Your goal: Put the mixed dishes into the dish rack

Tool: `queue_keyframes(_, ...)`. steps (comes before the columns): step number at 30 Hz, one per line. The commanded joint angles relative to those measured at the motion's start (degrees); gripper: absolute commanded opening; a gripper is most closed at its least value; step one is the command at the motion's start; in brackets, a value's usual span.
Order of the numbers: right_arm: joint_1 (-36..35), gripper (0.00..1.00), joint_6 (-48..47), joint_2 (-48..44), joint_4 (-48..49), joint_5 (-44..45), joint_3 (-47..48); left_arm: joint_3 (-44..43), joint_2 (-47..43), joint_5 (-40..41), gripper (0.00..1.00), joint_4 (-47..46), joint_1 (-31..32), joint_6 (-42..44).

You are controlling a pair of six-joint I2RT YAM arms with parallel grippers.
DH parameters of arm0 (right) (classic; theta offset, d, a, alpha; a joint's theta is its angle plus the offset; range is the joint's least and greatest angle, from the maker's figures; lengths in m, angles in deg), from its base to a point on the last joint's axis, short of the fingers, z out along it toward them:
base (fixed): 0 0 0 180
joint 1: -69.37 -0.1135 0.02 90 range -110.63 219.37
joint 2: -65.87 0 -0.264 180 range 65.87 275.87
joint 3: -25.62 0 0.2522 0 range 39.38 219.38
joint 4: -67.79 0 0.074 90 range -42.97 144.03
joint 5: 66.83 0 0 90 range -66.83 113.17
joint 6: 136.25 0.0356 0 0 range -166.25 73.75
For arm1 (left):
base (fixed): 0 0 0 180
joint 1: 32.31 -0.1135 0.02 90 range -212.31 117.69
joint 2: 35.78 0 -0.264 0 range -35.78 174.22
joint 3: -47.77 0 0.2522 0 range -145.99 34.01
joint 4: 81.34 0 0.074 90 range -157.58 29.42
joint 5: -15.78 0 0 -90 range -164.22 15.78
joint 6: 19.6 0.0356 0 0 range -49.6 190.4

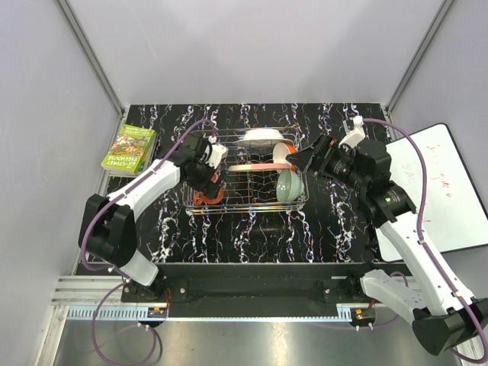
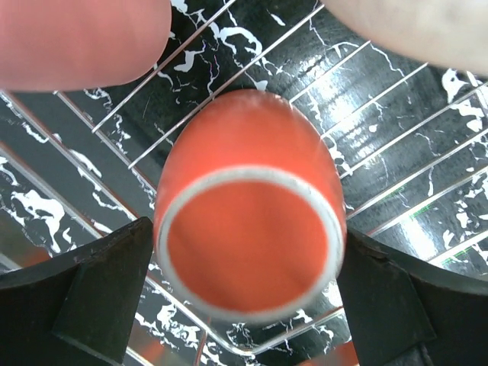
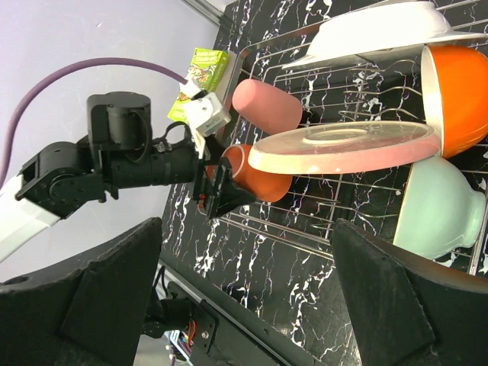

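Orange mug (image 2: 248, 252) fills the left wrist view, its closed base toward the lens. It sits between the two dark pads of the left claw (image 2: 245, 255), over the wires of the dish rack (image 1: 248, 194).

Well to the left of that claw, a green book (image 1: 130, 149) lies on the black marbled counter (image 1: 252, 236); its cover lettering is too small to read.

Just past the claw's tips, a pink cup (image 3: 267, 105) stands upside down in the rack. To the right of the cup, a peach-pink plate (image 3: 343, 145) stands on edge between the tines. A white plate (image 3: 381, 30) sits beyond it at the rack's far side.

Nearest the right claw (image 3: 245, 229), at the rack's right end, sit an orange bowl (image 3: 457, 84) and a pale green bowl (image 3: 442, 206), both tipped on edge. That claw is spread wide and holds nothing. Right of it lies a whiteboard (image 1: 446, 191) with faint red marks that cannot be read.
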Motion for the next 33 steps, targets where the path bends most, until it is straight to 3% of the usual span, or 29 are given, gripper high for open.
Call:
queue_keyframes(1, 0.5, 1.00, -0.8, -0.7, 1.3, -0.1, -0.2, -4.8, -4.3, 0.2, 0.99, 2.6, 0.0, -1.3)
queue_keyframes(19, 0.5, 1.00, -8.1, -0.8, -5.9, 3.8, -1.2, -20.9, -13.6, -3.2, 0.99, 13.4, -1.3, -1.7)
queue_keyframes(26, 0.5, 1.00, -9.1, -2.0, -8.0, 1.7, -0.6, -21.2, -15.4, -7.1, 0.99, 13.5, -11.9, -1.9)
queue_keyframes(33, 0.4, 1.00, -9.8, -1.2, -7.4, 0.5, -1.8, -15.0, -19.1, -6.5, 0.99, 11.5, -16.3, -1.4)
